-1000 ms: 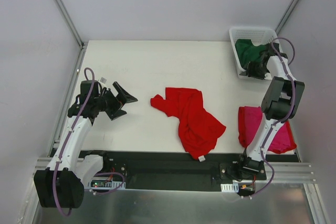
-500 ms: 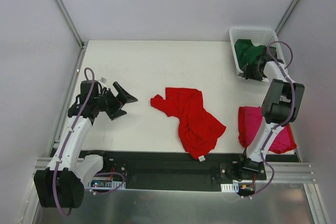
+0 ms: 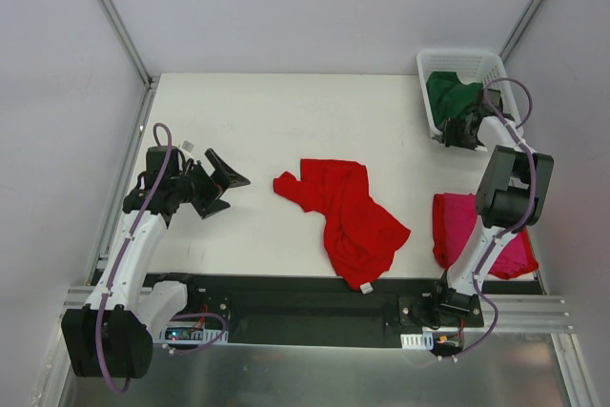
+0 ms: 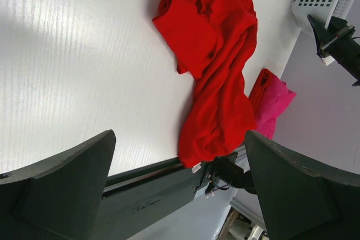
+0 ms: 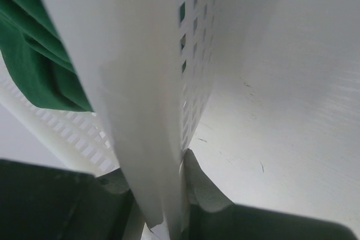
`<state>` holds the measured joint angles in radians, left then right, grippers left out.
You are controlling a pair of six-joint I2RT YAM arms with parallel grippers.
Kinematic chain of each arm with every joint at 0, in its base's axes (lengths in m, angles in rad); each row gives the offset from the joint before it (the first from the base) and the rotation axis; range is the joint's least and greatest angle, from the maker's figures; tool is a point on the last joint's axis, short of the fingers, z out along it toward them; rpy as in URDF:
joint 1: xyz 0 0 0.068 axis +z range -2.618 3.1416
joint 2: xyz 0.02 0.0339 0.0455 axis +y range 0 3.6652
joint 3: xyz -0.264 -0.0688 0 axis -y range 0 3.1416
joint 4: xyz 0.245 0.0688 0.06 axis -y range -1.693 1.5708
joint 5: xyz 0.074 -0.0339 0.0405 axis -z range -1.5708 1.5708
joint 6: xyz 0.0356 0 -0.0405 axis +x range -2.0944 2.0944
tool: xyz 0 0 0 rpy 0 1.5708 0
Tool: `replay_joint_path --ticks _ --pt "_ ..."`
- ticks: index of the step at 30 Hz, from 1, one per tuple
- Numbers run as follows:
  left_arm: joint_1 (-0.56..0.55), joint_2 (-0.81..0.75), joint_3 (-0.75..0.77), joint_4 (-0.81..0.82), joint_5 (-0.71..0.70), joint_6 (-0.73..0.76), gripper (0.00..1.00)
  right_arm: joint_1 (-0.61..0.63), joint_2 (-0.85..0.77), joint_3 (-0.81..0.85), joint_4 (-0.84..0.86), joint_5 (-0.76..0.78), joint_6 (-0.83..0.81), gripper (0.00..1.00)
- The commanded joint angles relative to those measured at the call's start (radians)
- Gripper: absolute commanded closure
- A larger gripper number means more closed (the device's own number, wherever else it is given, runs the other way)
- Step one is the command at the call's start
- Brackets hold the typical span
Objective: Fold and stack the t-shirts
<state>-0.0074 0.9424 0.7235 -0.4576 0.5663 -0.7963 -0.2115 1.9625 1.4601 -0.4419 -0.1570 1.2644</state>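
A bright red t-shirt [image 3: 348, 216] lies crumpled on the white table at centre; it also shows in the left wrist view [image 4: 216, 66]. A magenta-pink t-shirt [image 3: 456, 221] lies folded at the right front, partly under my right arm. A dark green t-shirt [image 3: 450, 92] sits in the white lattice basket [image 3: 457, 54]. My left gripper [image 3: 232, 190] is open and empty, left of the red shirt. My right gripper [image 3: 456, 131] is shut on the basket's near wall [image 5: 140, 82], with the green shirt [image 5: 34, 54] just inside.
The basket stands at the table's back right corner, against the right wall. A black strip with the arm bases [image 3: 315, 297] runs along the front edge. Metal frame posts rise at the back corners.
My right arm has shifted slightly at the basket's near wall. The left arm and the shirts have not moved.
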Motion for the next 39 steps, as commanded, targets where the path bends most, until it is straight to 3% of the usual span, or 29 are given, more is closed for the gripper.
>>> replay_joint_path --ticks 1,6,9,10,14,24,39 --pt "-0.008 -0.001 0.016 -0.007 0.015 0.019 0.01 -0.038 -0.042 0.019 0.276 -0.015 0.095 0.99" --pt "-0.008 -0.017 0.011 -0.009 0.017 0.016 0.01 -0.078 -0.037 0.095 0.198 -0.006 -0.019 0.98" --pt "-0.008 -0.030 0.002 -0.009 0.018 0.012 0.01 -0.078 -0.037 0.199 0.097 0.010 -0.141 0.59" --pt "-0.008 -0.031 -0.002 -0.009 0.020 0.014 0.01 -0.075 -0.033 0.224 0.074 0.011 -0.193 0.31" --pt "-0.008 -0.036 -0.006 -0.010 0.023 0.012 0.01 -0.052 -0.047 0.279 0.008 0.023 -0.264 0.02" --pt "-0.008 -0.039 0.002 -0.010 0.029 0.014 0.01 0.128 -0.080 0.347 -0.030 0.011 -0.462 0.04" --pt "-0.008 -0.065 -0.012 -0.026 0.027 0.026 0.01 0.158 -0.090 0.390 -0.156 0.115 -0.499 0.04"
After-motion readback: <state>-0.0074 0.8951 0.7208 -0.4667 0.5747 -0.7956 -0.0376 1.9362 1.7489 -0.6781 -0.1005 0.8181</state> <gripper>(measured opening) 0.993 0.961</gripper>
